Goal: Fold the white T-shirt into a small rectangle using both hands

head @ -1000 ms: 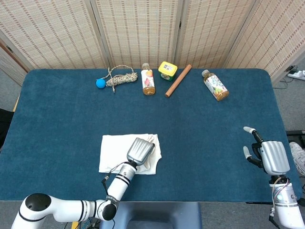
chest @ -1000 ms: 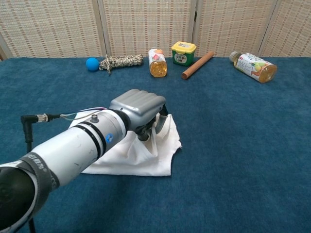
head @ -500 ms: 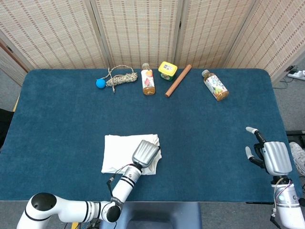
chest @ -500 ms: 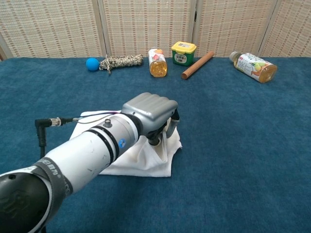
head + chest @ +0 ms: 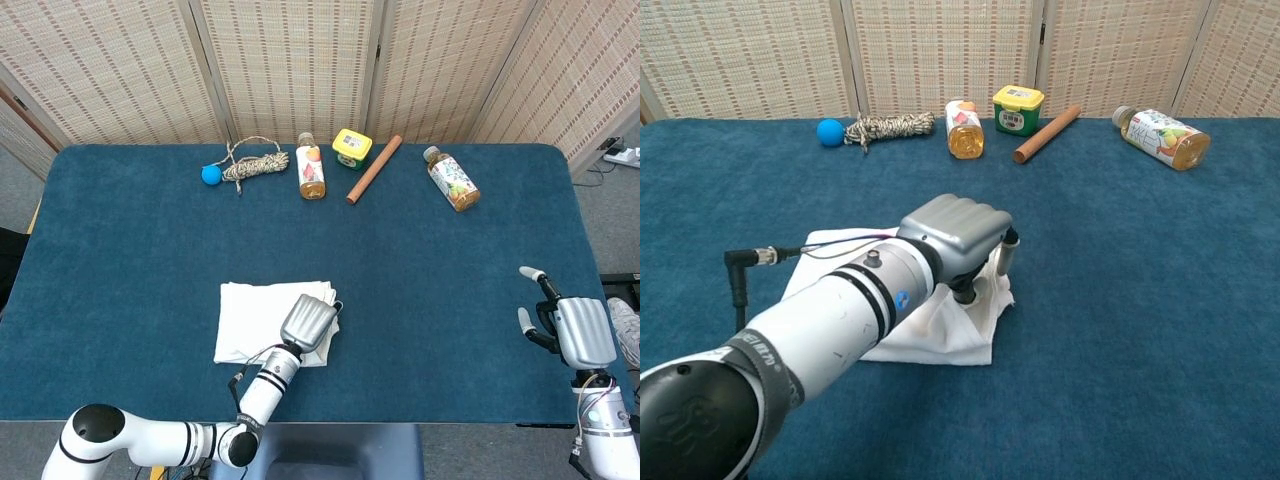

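Note:
The white T-shirt (image 5: 250,320) lies folded into a rough rectangle on the blue table, near the front edge and left of centre. My left hand (image 5: 308,320) sits over its right edge with the fingers curled down into the cloth. In the chest view the left hand (image 5: 958,230) pinches a raised bunch of the T-shirt (image 5: 940,335) there, and one finger is visible at the right side of the hand. My right hand (image 5: 572,330) hovers at the table's near right edge, far from the shirt, with its fingers apart and nothing in it. The chest view does not show the right hand.
Along the back edge lie a blue ball (image 5: 210,174), a rope bundle (image 5: 255,165), a drink bottle (image 5: 311,168), a yellow-lidded jar (image 5: 351,148), a wooden stick (image 5: 374,169) and a second bottle (image 5: 451,179). Woven screens stand behind the table.
My left hand has moved right and slightly nearer, and the shirt has slid a little to the right with it. The right hand has drifted slightly toward the near right corner.

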You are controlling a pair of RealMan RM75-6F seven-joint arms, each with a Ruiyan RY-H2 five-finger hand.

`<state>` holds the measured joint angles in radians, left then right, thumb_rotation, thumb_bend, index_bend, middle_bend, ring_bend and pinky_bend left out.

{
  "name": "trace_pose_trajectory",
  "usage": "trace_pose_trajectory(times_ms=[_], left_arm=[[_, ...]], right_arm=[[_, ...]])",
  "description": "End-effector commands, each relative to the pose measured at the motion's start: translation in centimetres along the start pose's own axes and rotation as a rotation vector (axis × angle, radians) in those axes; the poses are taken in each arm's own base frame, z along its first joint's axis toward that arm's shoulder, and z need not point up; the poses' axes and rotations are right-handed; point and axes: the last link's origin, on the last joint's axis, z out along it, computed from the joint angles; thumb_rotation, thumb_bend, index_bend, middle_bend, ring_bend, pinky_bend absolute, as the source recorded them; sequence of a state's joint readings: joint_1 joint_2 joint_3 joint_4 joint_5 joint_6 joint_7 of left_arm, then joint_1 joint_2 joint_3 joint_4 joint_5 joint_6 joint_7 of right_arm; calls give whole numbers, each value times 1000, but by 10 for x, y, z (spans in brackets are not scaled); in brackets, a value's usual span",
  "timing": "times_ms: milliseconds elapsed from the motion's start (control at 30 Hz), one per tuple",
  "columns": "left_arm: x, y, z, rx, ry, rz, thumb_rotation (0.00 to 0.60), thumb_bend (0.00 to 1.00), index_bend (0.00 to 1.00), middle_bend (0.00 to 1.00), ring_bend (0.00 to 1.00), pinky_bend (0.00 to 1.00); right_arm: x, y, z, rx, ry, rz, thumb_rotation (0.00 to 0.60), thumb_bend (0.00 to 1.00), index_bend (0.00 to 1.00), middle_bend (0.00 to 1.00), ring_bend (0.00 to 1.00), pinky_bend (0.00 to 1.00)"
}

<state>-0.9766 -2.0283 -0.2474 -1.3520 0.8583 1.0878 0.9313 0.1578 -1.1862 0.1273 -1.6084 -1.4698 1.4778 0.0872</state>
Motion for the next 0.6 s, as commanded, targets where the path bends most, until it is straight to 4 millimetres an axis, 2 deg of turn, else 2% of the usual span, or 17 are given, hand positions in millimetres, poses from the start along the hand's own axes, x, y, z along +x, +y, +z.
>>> trace_pose_trajectory(times_ms=[33, 200, 433, 600], left_arm=[[3, 2, -1, -3, 24, -17, 600, 318, 263, 816, 776, 895], [13, 4, -4, -10, 70, -88, 600, 266, 135, 816, 776, 898], [27, -6, -14, -17, 117, -118, 600, 264, 121, 816, 776, 899], [28, -25, -22, 8, 128, -73, 600, 264, 121, 816, 776, 899]], right_arm=[[0, 0, 0, 2, 1, 1, 600, 421, 198, 962, 1000, 1000], [1, -1, 1, 5, 6, 1, 600, 421, 198, 962, 1000, 1000], [0, -2, 2, 10, 5, 6, 600, 421, 198, 962, 1000, 1000], [-1, -3, 3, 14, 4, 11, 600, 421, 198, 962, 1000, 1000]])
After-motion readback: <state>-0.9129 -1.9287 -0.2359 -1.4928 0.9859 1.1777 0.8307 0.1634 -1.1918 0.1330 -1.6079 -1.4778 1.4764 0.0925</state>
